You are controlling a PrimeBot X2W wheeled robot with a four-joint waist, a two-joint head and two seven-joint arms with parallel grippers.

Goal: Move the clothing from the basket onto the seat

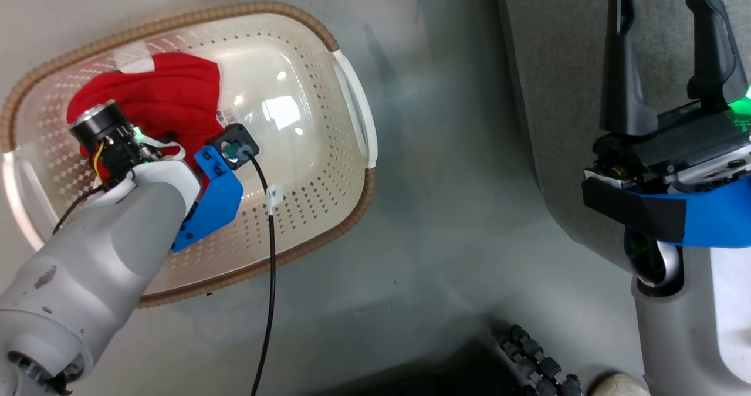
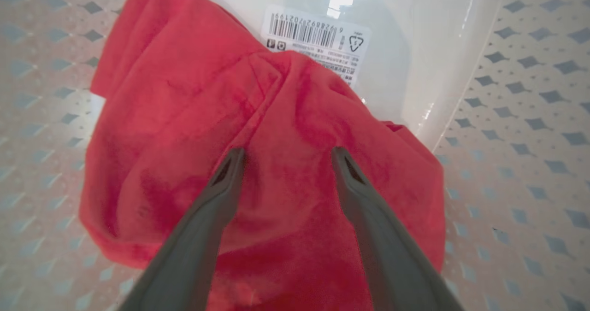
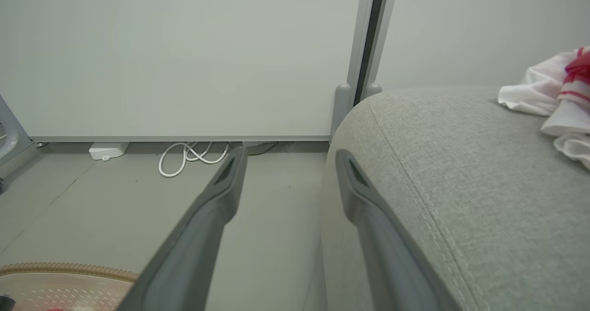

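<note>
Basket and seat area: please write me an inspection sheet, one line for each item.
Surface: smooth grey floor.
Job's things: red garment in the basket; white-and-red garment on the seat.
Clutter: small white box at the foot of the wall.
Grippers: left gripper open over the red garment, contact unclear; right gripper open, empty, at the seat's corner.
Cables: black cable beside the left arm; white cable looped by the wall.
Surroundings: pale wall, grey post.
</note>
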